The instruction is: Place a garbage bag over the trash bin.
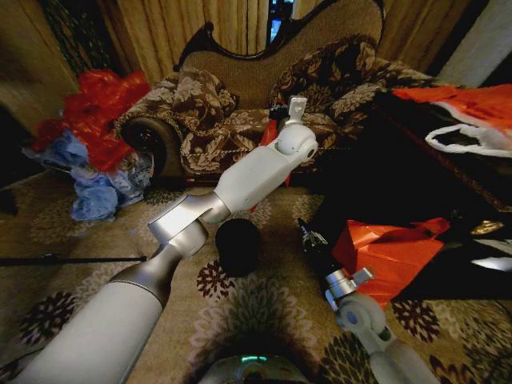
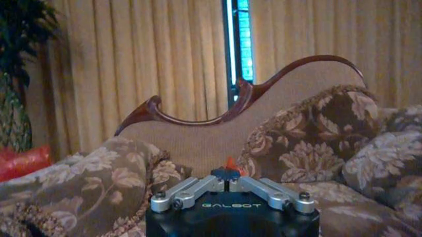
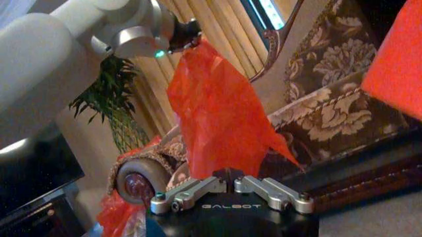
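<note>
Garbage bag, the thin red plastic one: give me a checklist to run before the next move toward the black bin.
1. Left claw shut on the thin, crinkly red plastic garbage bag: ok.
2. Bag lifted, hanging free below that claw: ok.
3. Bag mouth spread open: not ok, it hangs as a broad, collapsed sheet.
4. Small matte black cylindrical trash bin standing upright: ok.
5. Right claw helping hold the bag: not ok, shut and apart from it.
6. Bag over the bin's rim: not ok.
</note>
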Motion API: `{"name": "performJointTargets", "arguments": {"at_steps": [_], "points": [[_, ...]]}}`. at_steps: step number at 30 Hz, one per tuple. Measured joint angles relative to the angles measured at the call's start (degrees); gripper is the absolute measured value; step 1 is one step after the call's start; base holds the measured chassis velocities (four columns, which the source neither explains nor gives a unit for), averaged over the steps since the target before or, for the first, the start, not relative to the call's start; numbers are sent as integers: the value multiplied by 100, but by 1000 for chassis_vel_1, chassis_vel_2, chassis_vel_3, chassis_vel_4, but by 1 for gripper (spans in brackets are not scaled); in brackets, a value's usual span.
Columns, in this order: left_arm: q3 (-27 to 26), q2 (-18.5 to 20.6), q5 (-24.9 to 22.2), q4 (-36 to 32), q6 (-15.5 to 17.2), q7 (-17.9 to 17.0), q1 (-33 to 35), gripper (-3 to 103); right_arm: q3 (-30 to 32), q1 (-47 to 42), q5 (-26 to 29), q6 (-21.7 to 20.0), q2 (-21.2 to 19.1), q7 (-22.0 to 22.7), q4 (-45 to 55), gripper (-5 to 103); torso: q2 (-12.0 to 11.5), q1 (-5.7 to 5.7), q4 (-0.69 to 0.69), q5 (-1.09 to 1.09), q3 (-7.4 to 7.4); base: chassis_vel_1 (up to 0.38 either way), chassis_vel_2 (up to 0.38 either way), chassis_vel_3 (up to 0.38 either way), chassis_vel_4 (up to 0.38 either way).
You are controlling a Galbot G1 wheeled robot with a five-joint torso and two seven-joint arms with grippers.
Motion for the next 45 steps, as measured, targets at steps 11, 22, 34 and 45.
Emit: {"name": "performJointTargets", "arguments": {"at_steps": [11, 22, 34, 45], "points": [[359, 7, -735, -372, 481, -926, 283, 0, -290, 138, -101, 6, 184, -87, -72, 0, 0, 0, 2, 0, 0, 0, 0, 0, 0], [573, 8, -1319, -844, 479, -1464, 248, 0, -121, 46, -53, 60, 94, -261, -187, 0, 0, 0, 1, 0, 1, 0, 0, 0, 0], [422, 9, -1700, -764, 367, -1681, -235, 0, -149, 100, -59, 51, 126, -265, -284, 0, 0, 0, 2, 0, 0, 0, 0, 0, 0], [433, 580, -1632, -835, 391, -1240, 117, 0, -14, -13, -61, 55, 66, -286, -247, 0, 0, 0, -3, 0, 1, 0, 0, 0, 0]]}}
